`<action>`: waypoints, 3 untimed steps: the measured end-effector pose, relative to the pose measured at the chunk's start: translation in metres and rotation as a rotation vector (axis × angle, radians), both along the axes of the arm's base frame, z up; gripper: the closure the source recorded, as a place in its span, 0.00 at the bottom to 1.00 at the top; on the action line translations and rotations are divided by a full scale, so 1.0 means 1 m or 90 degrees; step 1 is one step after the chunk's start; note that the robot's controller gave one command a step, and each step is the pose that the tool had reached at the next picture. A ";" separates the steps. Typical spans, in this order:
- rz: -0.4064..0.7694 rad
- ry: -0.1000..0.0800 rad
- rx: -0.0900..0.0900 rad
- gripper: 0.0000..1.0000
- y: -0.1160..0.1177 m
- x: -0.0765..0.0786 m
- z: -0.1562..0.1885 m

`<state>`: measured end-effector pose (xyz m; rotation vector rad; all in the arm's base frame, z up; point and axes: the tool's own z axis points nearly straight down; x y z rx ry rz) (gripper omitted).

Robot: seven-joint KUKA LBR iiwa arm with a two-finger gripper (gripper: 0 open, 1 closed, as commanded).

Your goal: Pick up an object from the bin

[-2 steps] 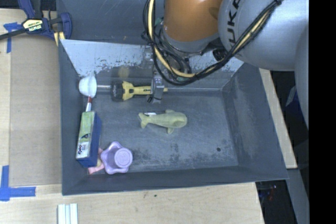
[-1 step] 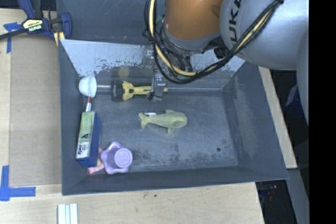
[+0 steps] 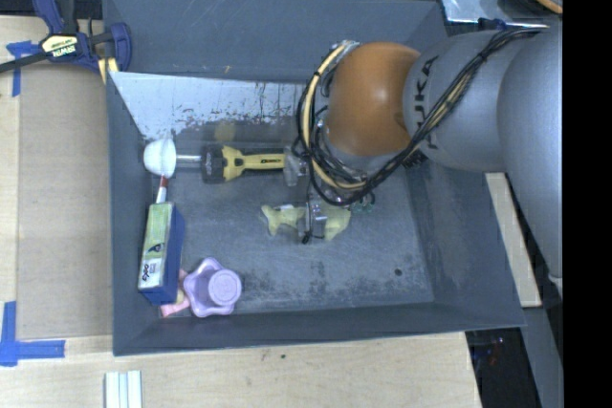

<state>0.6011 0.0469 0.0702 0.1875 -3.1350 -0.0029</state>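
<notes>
My gripper is low in the middle of the bin, right on top of a pale yellow-green floppy thing that lies flat on the floor and sticks out to its left and right. Just behind it, towards the back wall, lies a tool with a yellow and black handle, its white head pointing left.
The white round head of the yellow and black handled tool lies by the left wall. Below it lie a green and blue packet, a purple capped bottle and a pink scrap. The arm with its orange cover and cables fills the bin's right rear.
</notes>
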 end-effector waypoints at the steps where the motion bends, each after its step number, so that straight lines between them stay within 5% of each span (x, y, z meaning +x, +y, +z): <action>1: -0.068 -0.010 0.002 0.00 0.000 -0.015 0.090; 2: -0.044 0.006 -0.001 0.00 -0.016 -0.028 0.030; 3: -0.072 -0.015 0.003 0.00 -0.011 -0.023 0.001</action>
